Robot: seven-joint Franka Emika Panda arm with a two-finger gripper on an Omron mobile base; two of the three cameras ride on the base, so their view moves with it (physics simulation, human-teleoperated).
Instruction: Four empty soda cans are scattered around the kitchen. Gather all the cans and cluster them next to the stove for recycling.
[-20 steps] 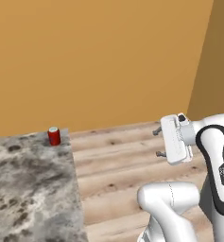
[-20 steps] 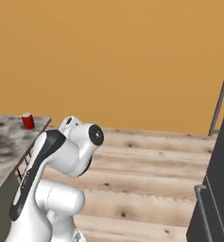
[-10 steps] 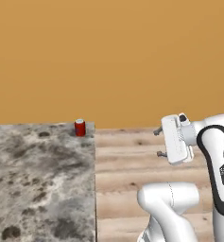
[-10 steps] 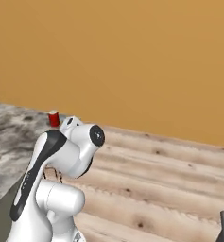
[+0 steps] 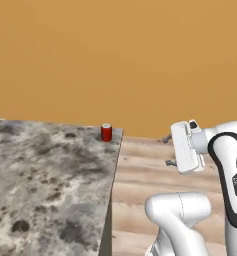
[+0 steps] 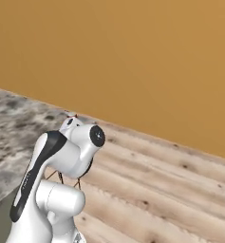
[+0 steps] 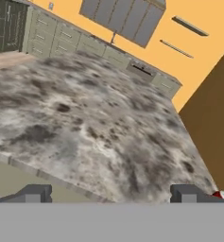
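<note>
A red soda can [image 5: 106, 133] stands upright at the far corner of the grey marble counter [image 5: 45, 185], close to its right edge. My gripper [image 5: 167, 151] hangs open in the air right of the counter, well short of the can, with nothing between its fingers. In the hand view the two fingertips stand wide apart around the gripper [image 7: 112, 194], looking over the counter top [image 7: 94, 123]. The red can [image 7: 222, 194] peeks in at that view's lower right edge. The stove is out of view.
An orange wall [image 5: 120, 60] runs behind the counter. Wooden floor [image 6: 171, 180] lies to the counter's right. In the hand view a far row of pale drawer cabinets [image 7: 61, 40] and grey wall cabinets [image 7: 123, 16] stand beyond the counter.
The whole scene has shifted in both base views as the base moved: the counter and red can have slid rightward in the left view. The arm's pose and the open gripper are unchanged.
</note>
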